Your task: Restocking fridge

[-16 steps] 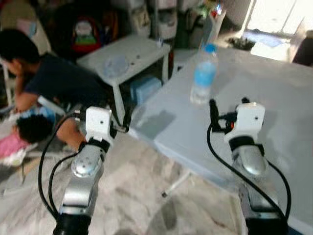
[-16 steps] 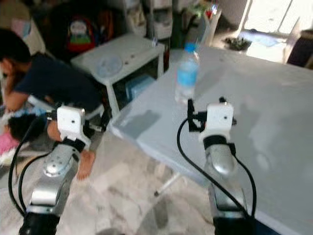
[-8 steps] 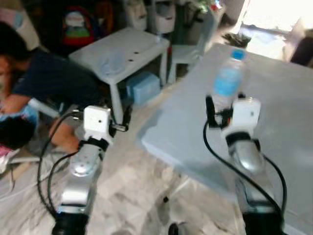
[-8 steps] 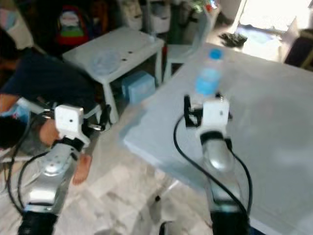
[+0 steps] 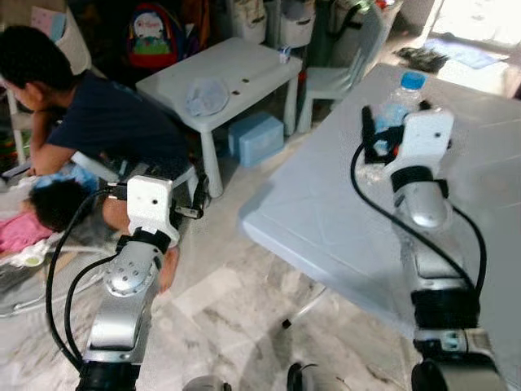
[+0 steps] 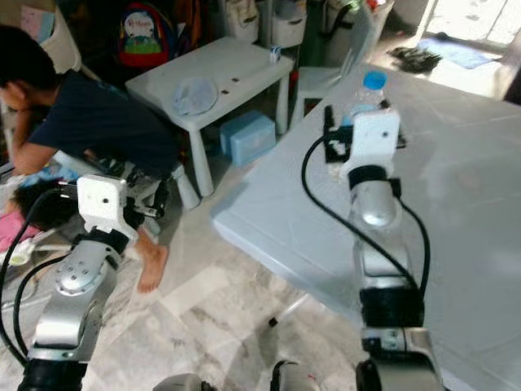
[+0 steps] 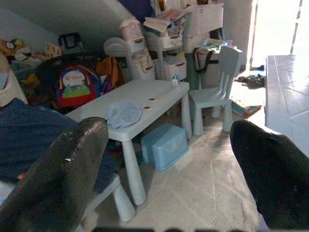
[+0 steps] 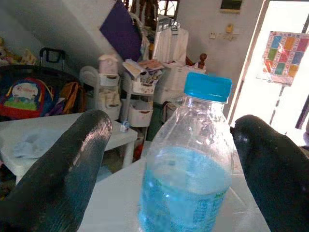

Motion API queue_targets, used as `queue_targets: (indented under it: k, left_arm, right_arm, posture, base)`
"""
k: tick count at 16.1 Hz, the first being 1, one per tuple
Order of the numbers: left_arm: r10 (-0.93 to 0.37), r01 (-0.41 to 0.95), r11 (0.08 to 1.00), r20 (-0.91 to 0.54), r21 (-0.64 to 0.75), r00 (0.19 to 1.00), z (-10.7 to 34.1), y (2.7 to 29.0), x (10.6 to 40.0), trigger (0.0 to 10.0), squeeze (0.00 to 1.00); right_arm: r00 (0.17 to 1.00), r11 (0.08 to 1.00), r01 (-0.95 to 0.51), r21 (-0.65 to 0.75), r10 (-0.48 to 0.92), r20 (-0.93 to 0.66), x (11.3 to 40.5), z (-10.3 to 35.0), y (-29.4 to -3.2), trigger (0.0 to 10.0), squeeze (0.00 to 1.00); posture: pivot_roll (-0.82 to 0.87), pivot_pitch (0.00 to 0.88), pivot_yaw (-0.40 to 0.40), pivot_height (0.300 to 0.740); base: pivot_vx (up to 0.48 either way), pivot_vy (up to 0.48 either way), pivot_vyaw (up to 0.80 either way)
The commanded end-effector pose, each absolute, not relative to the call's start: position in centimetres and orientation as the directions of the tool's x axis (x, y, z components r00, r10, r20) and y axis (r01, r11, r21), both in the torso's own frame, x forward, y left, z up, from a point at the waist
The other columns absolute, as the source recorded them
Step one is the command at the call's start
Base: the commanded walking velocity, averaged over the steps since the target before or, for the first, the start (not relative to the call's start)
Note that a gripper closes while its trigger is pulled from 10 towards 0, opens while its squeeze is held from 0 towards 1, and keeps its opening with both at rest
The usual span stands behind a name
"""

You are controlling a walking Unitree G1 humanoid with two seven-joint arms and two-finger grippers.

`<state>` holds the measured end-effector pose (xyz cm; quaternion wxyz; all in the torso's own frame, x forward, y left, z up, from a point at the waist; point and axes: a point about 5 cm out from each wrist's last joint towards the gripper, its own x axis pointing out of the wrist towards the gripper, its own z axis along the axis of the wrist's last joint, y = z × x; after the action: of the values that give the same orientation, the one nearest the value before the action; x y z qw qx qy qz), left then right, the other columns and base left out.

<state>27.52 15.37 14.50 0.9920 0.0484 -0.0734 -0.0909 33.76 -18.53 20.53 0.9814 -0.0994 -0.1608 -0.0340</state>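
A clear water bottle (image 5: 396,104) with a blue cap and blue label stands upright near the edge of the big white table (image 5: 326,212). My right gripper (image 8: 171,124) is open at the bottle, one black finger (image 8: 72,159) on each side of it, and the pads do not touch it. From the head I see that gripper (image 6: 346,134) stretched out over the table with the bottle (image 6: 364,99) just past its white wrist. My left gripper (image 7: 169,128) is open and holds nothing. It hangs in the air over the floor, left of the table.
A person (image 5: 106,122) in a dark shirt sits on a low seat at the left, beside a small child (image 5: 49,208). Behind them stand a low white table (image 5: 236,73), a blue box (image 5: 256,134), a small chair (image 5: 342,77) and a backpack (image 5: 155,37). Marble floor lies below my left arm.
The camera has shifted. My right arm has reached forward, so the bottle that stood ahead of the gripper now sits between its fingers. The left arm has moved too.
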Motion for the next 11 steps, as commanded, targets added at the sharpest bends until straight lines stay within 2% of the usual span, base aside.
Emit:
queue_targets:
  k: [1,11]
  left_arm:
    - [-0.191,0.174,0.977,0.138,0.123,0.972,14.9,15.7,27.3,10.0,0.0]
    - [-0.215,0.198,0.969,0.109,0.147,0.97,15.4,15.9,26.9,10.0,0.0]
  right_arm:
    - [0.936,0.978,0.113,-0.177,-0.045,0.35,34.1,21.2,-18.7,10.0,0.0]
    - [0.895,0.961,0.183,-0.209,-0.075,0.439,36.0,24.3,-19.9,10.0,0.0]
  posture:
    - [0.1,0.116,0.056,0.74]
    - [0.12,0.136,0.076,0.74]
  base:
    - [0.0,0.0,0.0]
    - [0.0,0.0,0.0]
